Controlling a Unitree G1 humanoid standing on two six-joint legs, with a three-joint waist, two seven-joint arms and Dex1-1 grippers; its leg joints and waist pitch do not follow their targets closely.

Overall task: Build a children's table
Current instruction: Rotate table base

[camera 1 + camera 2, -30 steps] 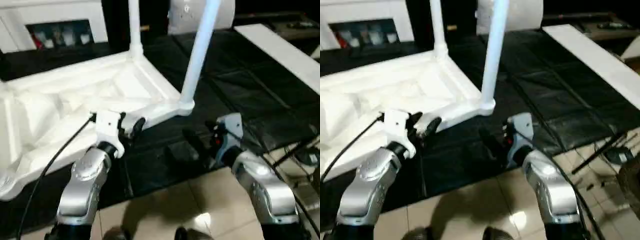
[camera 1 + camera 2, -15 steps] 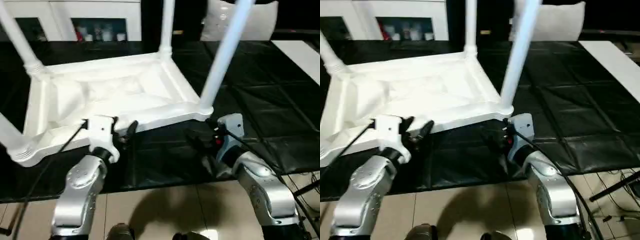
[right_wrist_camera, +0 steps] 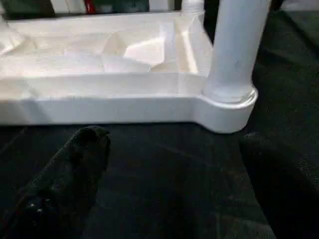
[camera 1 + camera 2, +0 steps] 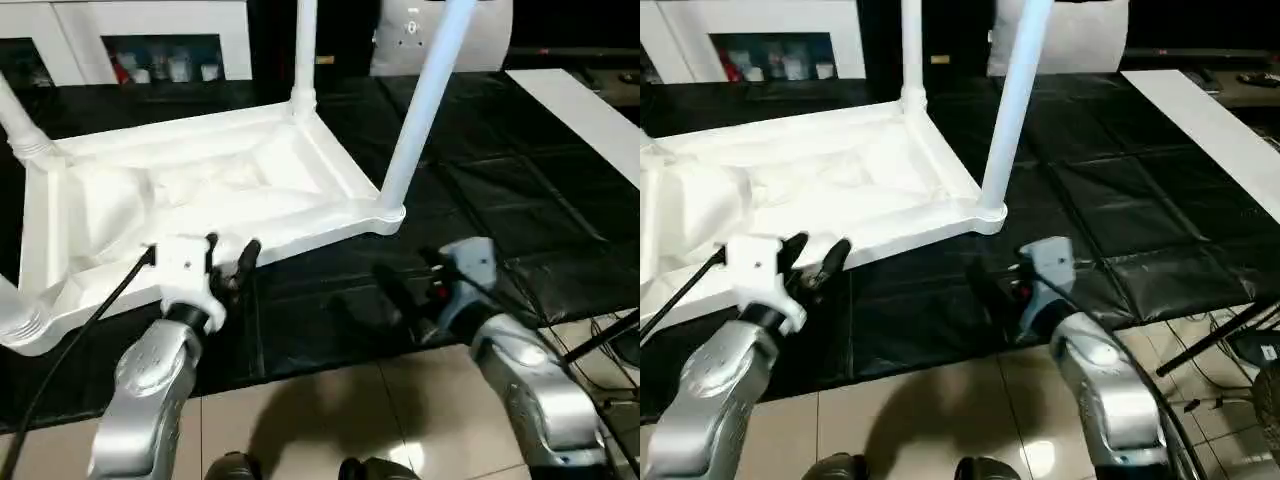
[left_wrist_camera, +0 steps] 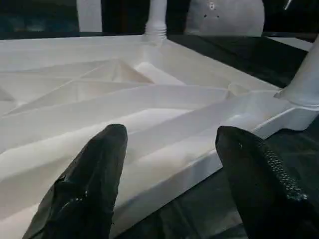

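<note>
Just beyond both open fingers (image 5: pixel 99 169), upturned tabletop (image 4: pixel 200 190).

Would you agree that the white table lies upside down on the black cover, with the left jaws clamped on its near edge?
Not quite: the left gripper stands open just short of the table, touching nothing, as the left wrist view shows. The table does lie upside down on the black cover.

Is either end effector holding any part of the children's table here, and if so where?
Nothing is held. The left end effector stands open at the upturned tabletop's near edge, and the right end effector is open over the black cover, short of the corner leg.
</note>
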